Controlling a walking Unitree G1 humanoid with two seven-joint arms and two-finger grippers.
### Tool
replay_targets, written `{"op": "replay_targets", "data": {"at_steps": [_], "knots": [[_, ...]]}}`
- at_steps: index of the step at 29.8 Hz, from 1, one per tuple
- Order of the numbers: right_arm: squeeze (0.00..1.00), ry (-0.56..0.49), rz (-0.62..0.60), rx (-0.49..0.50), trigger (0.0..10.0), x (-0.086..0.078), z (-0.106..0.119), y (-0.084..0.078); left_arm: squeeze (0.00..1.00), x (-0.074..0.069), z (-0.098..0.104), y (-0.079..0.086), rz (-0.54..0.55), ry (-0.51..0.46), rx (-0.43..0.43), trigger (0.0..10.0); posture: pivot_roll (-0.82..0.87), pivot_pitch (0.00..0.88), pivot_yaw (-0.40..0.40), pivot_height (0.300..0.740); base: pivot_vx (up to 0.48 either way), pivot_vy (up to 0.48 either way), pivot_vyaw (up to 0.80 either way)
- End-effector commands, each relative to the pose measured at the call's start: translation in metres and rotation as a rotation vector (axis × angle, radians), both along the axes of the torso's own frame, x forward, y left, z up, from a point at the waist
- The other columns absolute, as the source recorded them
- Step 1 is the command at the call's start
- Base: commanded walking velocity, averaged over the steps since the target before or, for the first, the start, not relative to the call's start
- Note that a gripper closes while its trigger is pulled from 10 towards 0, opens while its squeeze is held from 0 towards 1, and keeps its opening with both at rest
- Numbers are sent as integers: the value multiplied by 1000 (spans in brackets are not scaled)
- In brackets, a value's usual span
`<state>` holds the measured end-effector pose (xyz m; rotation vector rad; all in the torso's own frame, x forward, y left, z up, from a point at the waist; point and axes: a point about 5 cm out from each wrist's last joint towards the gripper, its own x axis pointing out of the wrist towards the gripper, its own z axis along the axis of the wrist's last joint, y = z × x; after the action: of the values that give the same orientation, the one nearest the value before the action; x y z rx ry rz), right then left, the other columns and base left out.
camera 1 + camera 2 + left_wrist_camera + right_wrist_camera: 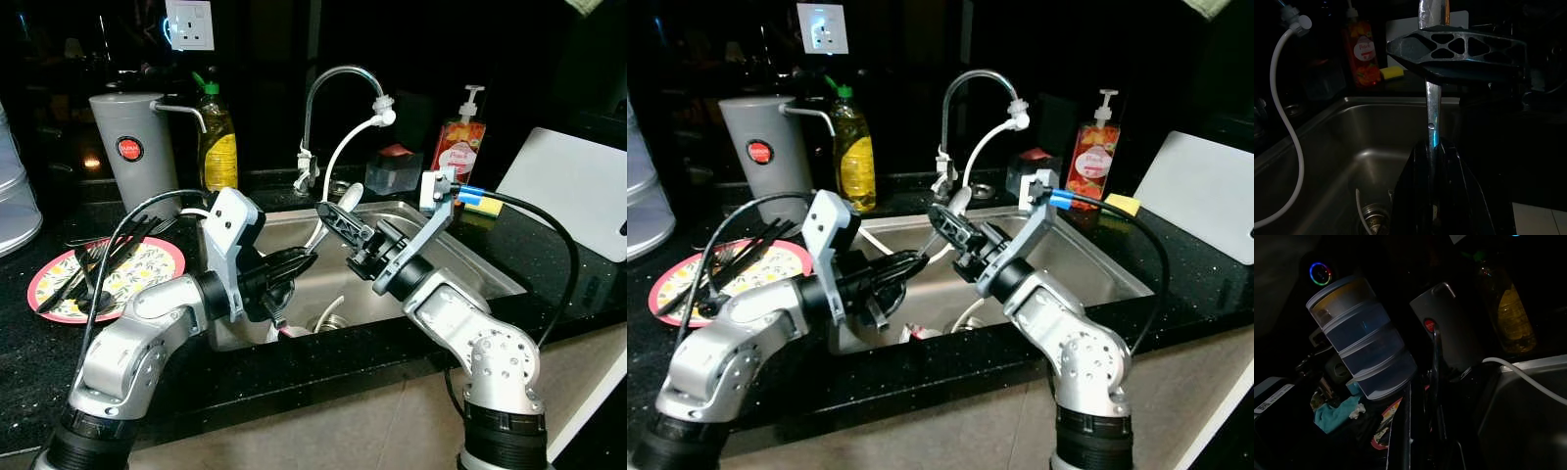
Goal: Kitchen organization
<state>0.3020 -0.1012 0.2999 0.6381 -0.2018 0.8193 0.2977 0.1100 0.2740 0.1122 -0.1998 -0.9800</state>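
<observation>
Both arms are meeting over the sink (480,257) and sharing one utensil — a long metal spoon (345,202); its bowl is pointing up and to the far side, toward the tap (338,88), its handle slanting down and left toward the near edge; the left gripper (294,262) is pinching the handle's lower end, fingers closed together on it, as the left wrist view is showing with the steel shaft (1432,107) rising straight out from between them; the right gripper (343,223) is clamping the same spoon higher up, just under the bowl, from the right. So the spoon's long axis is running from one gripper up through the other — a handover, I'd judge, and whichever hand lets go decides the direction. The plate (157,257) stacked with dark cutlery (98,264) is sitting on the counter to the left, nearer the left arm; that looks the likelier destination.
</observation>
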Motion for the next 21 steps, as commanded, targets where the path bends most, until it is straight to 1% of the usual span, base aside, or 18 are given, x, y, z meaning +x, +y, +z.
{"op": "replay_targets", "data": {"at_steps": [1, 5, 6, 7, 8, 11, 12, 14, 15, 16, 18, 19, 21], "knots": [[0, 12, -45, -20, 0, 0, -3, -8, 0, 5, 5, 4, 62, -18, -22, 10000, -38, 13, -24, 740, 0, 0, 0], [0, 7, -41, -21, 0, -1, -2, -8, 0, 5, 7, 4, 72, -20, -36, 10000, -37, 14, -24, 740, 0, 0, 0], [0, 5, -46, -31, 10000, -1, -2, -8, 1000, 7, 9, 5, 91, -17, -61, 10000, -38, 15, -24, 740, 0, 0, 0], [0, 5, -46, -31, 10000, -1, -2, -8, 1000, 7, 9, 5, 91, -17, -61, 10000, -38, 15, -24, 740, 0, 0, 0], [0, 7, -53, -41, 10000, 0, -3, -7, 1000, 9, 11, 6, 101, -13, -88, 10000, -38, 15, -24, 740, 0, 0, 0], [0, 10, -61, -50, 10000, 1, -3, -7, 1000, 10, 13, 7, 112, -18, -109, 10000, -38, 15, -24, 740, 0, 0, 0], [0, 12, -84, -64, 10000, 2, -5, -8, 1000, 10, 17, 8, 110, -19, -136, 10000, -37, 17, -23, 740, 0, 0, 0], [0, 12, -84, -64, 10000, 2, -5, -8, 1000, 10, 17, 8, 110, -19, -136, 10000, -37, 17, -23, 740, 0, 0, 0], [0, 18, -140, -85, 10000, 6, -7, -11, 0, 9, 22, 11, 106, -30, -171, 10000, -37, 17, -23, 740, 0, 0, 0], [0, 18, -140, -85, 10000, 6, -7, -11, 0, 9, 22, 11, 106, -30, -171, 10000, -37, 17, -23, 740, 0, 0, 0], [0, 53, -330, -147, 10000, 23, -16, -20, 0, 8, 29, 16, 113, -41, -244, 10000, -40, 20, -21, 740, 0, 0, 0], [0, 66, -392, -165, 10000, 29, -20, -23, 0, 8, 31, 17, 118, -44, -259, 10000, -40, 20, -21, 740, 0, 0, 0], [0, 88, -446, -162, 10000, 35, -24, -25, 0, 9, 31, 18, 130, -44, -266, 10000, -38, 19, -22, 740, 0, 0, 0]]}}
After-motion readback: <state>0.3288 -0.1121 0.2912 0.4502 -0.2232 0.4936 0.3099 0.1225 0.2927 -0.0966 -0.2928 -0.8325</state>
